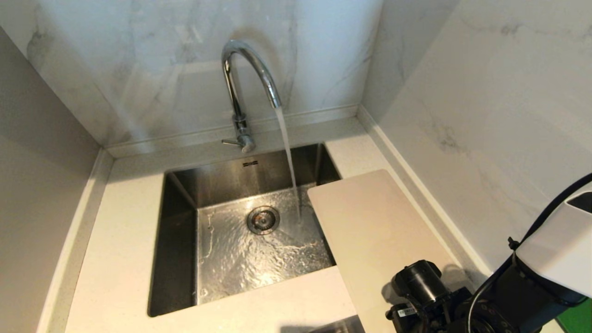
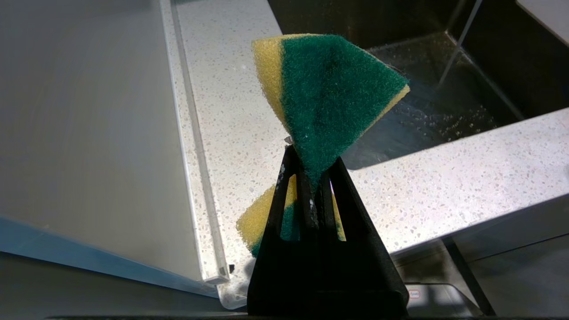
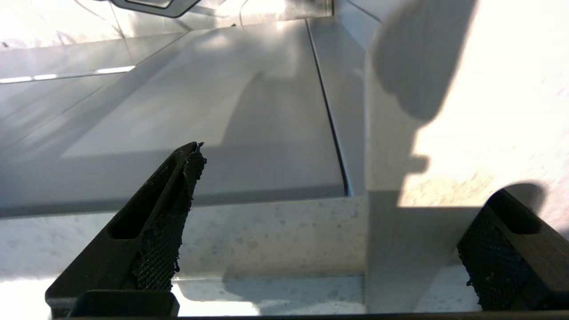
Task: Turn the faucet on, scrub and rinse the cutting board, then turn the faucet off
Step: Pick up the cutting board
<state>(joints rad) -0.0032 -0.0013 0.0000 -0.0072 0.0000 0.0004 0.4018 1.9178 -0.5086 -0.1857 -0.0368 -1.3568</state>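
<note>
Head view: faucet (image 1: 245, 88) running at twelve o'clock; cutting board (image 1: 370, 231) at four; right jaws apart, left jaws clamping sponge (image 2: 329, 98).

cutting board (image 1: 370, 231) near end hidden

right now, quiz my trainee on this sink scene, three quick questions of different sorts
1. True or false: water is running from the faucet into the sink.
2. What is the left end effector clamped on?
A. the cutting board
B. a green and yellow sponge
C. nothing
3. Fill in: the cutting board lies on the counter to the ____ of the sink in the head view, one corner overhanging the basin.

Key
1. True: a stream falls from the spout and ripples across the basin floor.
2. B: the sponge is pinched between its fingers. The right end effector stands open.
3. right
</note>
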